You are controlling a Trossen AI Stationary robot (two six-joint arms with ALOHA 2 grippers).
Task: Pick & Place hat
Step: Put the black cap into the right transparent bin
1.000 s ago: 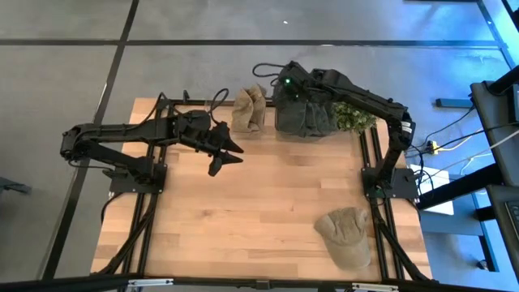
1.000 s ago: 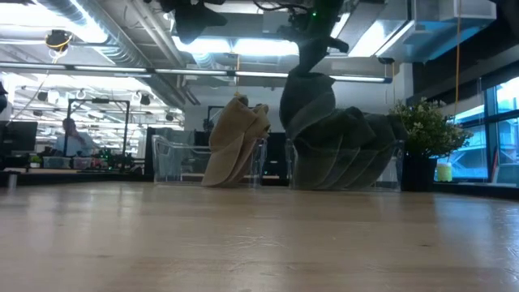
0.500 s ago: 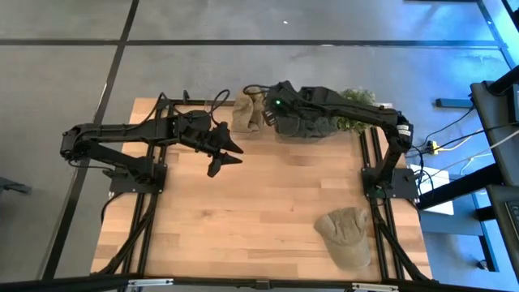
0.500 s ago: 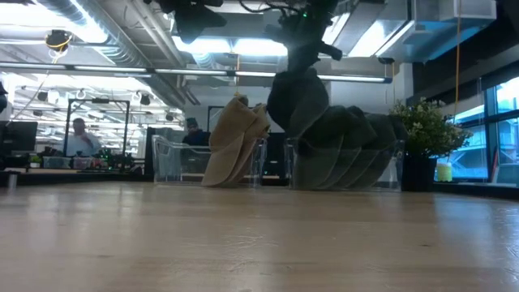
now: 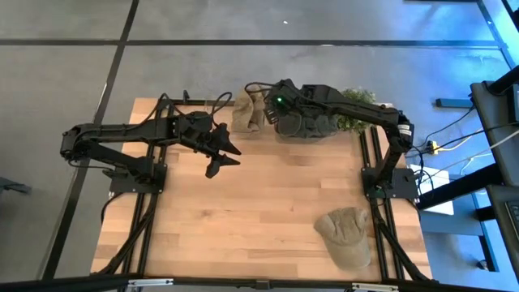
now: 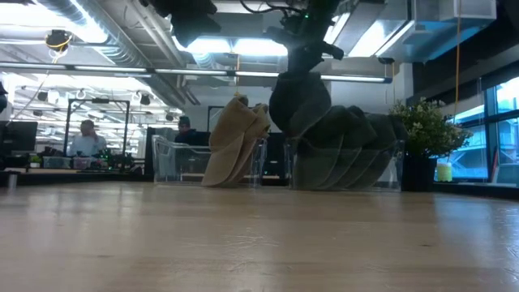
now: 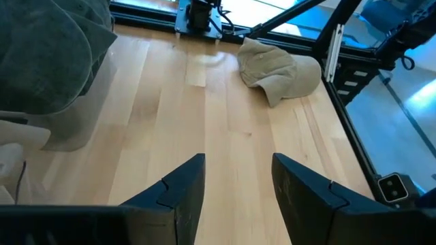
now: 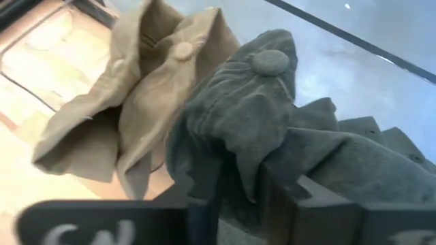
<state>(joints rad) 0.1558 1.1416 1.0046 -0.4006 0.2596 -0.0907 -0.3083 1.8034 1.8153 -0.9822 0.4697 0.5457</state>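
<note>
Hat in hand: while the dark grey hat (image 8: 238,116) hangs over the clear bin (image 6: 340,166) of grey hats at the far edge of the desk (image 5: 259,211), we see it between the fingers of the right gripper (image 8: 235,187).
Right fingers: easing open on the hat's cloth, as far as we can tell from the right wrist view.
Neighbours: we see the tan hats (image 6: 235,142) standing in the next bin, just beside the grey one.
Loose hat: we note a tan cap (image 5: 345,235) lying on the desk near the right arm's base.
Left gripper (image 7: 235,187): we see it hovering above the desk, well apart from the bins, fingers released and holding nothing.
Risk: we judge the hat could slump across the bin wall or brush the tan hats, because it hangs close to that side.
Second risk: we think a loose fold may catch on a finger at release.
</note>
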